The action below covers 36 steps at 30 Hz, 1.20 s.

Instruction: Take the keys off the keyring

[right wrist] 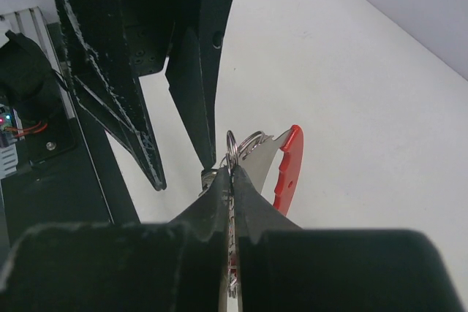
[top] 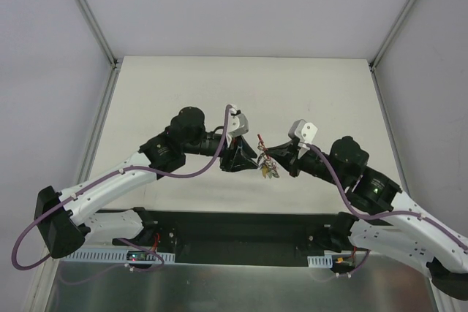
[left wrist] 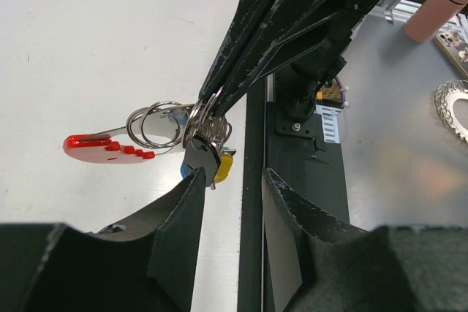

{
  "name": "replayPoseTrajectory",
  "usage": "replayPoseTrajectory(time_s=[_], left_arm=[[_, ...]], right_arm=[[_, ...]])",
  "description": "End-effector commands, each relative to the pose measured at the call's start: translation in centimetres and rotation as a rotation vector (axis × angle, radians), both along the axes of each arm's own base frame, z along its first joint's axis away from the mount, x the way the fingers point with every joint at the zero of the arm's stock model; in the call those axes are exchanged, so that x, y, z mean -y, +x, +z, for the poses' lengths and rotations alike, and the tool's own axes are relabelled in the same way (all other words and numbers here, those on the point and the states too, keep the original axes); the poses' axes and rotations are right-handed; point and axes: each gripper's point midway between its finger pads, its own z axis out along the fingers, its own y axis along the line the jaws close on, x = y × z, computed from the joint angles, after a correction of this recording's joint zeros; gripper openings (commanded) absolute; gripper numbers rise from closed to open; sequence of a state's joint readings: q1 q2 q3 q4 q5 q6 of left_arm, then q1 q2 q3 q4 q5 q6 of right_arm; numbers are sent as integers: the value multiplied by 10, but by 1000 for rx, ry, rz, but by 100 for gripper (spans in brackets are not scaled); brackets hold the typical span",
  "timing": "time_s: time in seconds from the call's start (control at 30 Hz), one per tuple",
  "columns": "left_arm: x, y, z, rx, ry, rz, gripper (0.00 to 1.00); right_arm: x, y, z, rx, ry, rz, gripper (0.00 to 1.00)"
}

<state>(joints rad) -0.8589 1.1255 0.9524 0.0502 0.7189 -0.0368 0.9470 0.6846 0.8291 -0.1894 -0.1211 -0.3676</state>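
Observation:
The keys [top: 268, 170] hang in a small bunch above the table between my two grippers. In the left wrist view the keyring [left wrist: 155, 123] shows as silvery loops joined to a red-handled flat piece [left wrist: 108, 148], with a black head [left wrist: 201, 156], a yellow head [left wrist: 224, 168] and a blue head [left wrist: 183, 172] below. My right gripper [right wrist: 232, 172] is shut on the keyring [right wrist: 231, 145] and holds it up; the red piece [right wrist: 286, 169] sticks out toward the back. My left gripper [left wrist: 232, 177] is open, with its fingertips just left of the bunch and nothing between them.
The black base strip [top: 234, 228] and a metal shelf [top: 234, 283] lie at the near edge. On the shelf are a pink cylinder [left wrist: 443, 6] and a silvery chain coil [left wrist: 447, 107]. Frame posts [top: 88, 12] stand at the table's back corners.

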Motion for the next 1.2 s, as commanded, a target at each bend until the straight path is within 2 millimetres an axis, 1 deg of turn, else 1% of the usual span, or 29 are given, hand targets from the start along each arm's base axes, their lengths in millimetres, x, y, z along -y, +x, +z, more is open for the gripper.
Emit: replayPoseTrajectory(time_s=[0.0, 0.07, 0.23, 0.4, 0.5, 0.57, 0.7, 0.93, 0.97, 1.17], left_arm=[[7, 0, 23, 25, -88, 6, 36], [6, -1, 26, 29, -105, 4, 36], [7, -2, 38, 66, -196, 6, 37], [6, -1, 37, 72, -207, 16, 37], [6, 0, 38, 72, -223, 24, 37], [5, -1, 45, 77, -257, 21, 37], [5, -6, 51, 67, -285, 6, 35], [5, -15, 47, 13, -276, -40, 28], [5, -15, 45, 6, -272, -40, 28], [4, -17, 38, -21, -259, -40, 29]], right_arm=[[-5, -6, 42, 67, 151, 29, 1], [-5, -8, 47, 71, 162, 40, 1], [-7, -10, 52, 70, 178, 56, 1], [-8, -13, 55, 63, 188, 71, 1], [-10, -15, 53, 55, 184, 85, 1], [-10, -16, 53, 55, 184, 86, 1], [-9, -15, 52, 55, 182, 82, 1], [-9, -11, 52, 62, 180, 65, 1], [-9, -11, 49, 57, 174, 63, 1], [-8, -10, 50, 62, 180, 54, 1]])
